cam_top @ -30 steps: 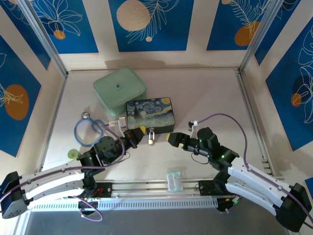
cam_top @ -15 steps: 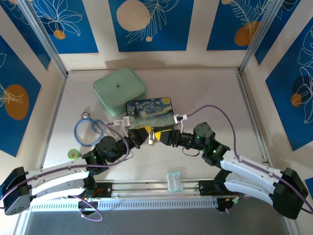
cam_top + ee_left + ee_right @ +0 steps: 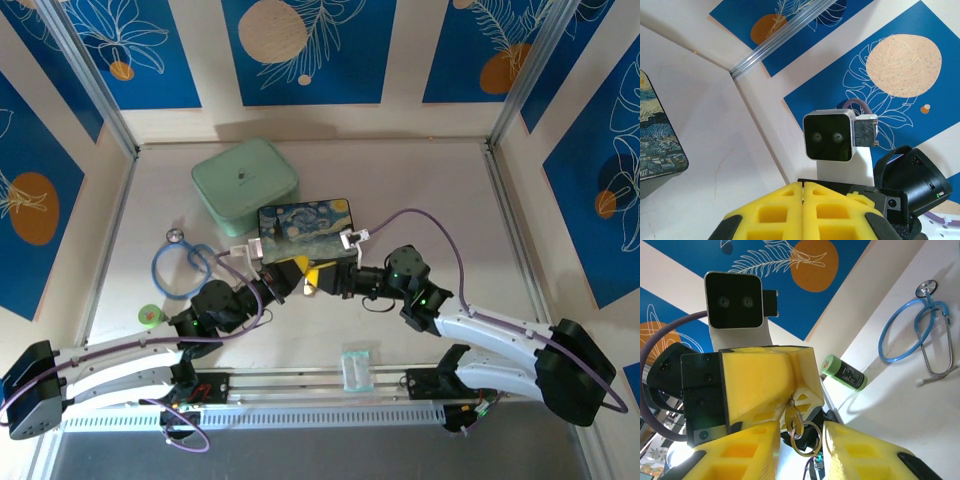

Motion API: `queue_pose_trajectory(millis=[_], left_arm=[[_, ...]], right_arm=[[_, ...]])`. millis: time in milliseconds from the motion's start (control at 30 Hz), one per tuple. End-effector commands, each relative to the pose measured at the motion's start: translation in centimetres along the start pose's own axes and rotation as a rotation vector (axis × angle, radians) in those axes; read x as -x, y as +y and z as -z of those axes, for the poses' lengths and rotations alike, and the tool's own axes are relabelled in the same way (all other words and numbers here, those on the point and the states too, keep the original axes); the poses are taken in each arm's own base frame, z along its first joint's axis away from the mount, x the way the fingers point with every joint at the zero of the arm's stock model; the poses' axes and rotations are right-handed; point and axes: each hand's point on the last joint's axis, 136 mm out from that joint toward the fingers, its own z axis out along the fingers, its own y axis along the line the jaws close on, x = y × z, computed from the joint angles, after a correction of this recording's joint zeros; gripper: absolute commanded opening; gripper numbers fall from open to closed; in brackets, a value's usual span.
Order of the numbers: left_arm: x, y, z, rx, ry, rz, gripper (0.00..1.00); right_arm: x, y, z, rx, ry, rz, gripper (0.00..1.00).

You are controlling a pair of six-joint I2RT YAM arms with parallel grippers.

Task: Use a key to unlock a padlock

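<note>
The left fingers are pressing fully together, pinching the key at their tips. In the right wrist view its brass head is pointing straight down out of them, its long axis running up and down that picture, and a thin ring is dangling at its lower end. The right fingers are standing narrowly apart, flanking head and ring without clamping either. Overhead, the padlock is sitting between both arms, just near of the painted box.
</note>
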Motion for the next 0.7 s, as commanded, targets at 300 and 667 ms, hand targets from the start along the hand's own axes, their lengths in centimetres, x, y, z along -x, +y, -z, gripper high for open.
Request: queue_pose_trajectory(millis=[300, 667], left_arm=[[0.0, -0.1, 0.1, -0.010, -0.012, 0.032, 0.00], [0.4, 2.0, 0.9, 0.099, -0.036, 0.003, 0.53]], right_arm=[[0.9, 1.2, 0.0, 0.038, -0.031, 0.000, 0.00], [0.6, -0.3, 1.0, -0.048, -0.020, -0.017, 0.00]])
